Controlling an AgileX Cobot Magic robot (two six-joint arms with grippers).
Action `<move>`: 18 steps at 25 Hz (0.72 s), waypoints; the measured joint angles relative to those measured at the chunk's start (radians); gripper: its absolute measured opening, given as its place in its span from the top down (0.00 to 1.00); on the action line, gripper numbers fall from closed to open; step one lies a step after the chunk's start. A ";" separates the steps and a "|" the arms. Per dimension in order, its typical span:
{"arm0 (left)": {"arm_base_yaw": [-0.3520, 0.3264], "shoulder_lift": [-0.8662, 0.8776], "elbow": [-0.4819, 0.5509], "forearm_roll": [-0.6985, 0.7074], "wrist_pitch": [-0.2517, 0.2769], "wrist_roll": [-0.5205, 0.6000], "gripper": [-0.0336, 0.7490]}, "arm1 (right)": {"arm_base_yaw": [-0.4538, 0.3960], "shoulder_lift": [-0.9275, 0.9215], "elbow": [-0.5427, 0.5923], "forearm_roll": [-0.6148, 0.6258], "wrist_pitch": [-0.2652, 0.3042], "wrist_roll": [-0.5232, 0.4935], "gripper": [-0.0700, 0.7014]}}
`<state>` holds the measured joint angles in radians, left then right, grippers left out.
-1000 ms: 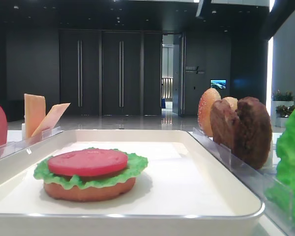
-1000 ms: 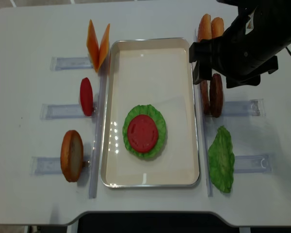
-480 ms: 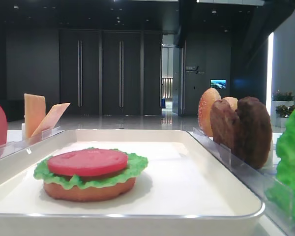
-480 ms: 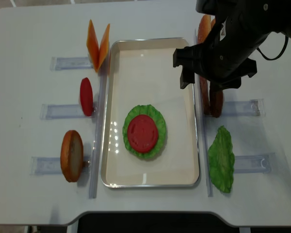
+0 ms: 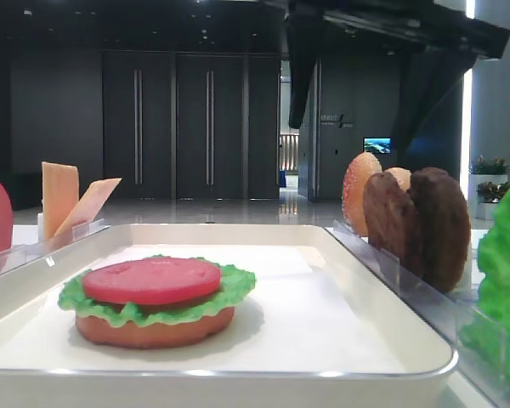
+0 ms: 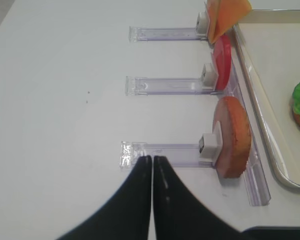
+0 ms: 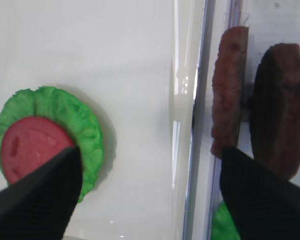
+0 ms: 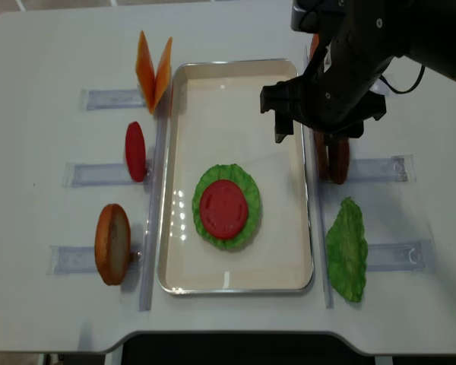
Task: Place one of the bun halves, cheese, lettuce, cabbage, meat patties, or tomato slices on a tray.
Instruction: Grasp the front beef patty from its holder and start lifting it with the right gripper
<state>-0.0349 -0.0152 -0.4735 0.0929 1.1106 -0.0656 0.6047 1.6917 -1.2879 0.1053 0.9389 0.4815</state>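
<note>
White table [image 8: 53, 46], dark hall behind it. I see the white tray [image 8: 235, 76] at centre; near its middle sits a stack of bun half [image 5: 153, 330], lettuce [image 8: 210, 185], tomato slice [image 8: 223, 208]. My right gripper [image 8: 313, 131] hangs over the tray's right rim, jaws wide apart, empty, beside the two meat patties [image 8: 337, 158] upright in a rack just right of the tray. Left gripper [image 6: 152, 165] far left of the tray, fingers together.
</note>
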 joint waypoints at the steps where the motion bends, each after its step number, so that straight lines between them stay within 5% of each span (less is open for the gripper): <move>1: 0.000 0.000 0.000 0.000 0.000 0.000 0.96 | 0.000 0.010 -0.005 -0.010 0.001 0.004 0.21; 18: 0.000 0.000 0.000 0.000 0.000 0.000 0.96 | 0.003 0.058 -0.036 -0.157 0.010 0.102 0.21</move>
<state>-0.0349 -0.0152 -0.4735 0.0929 1.1106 -0.0656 0.6075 1.7502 -1.3239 -0.0513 0.9484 0.5840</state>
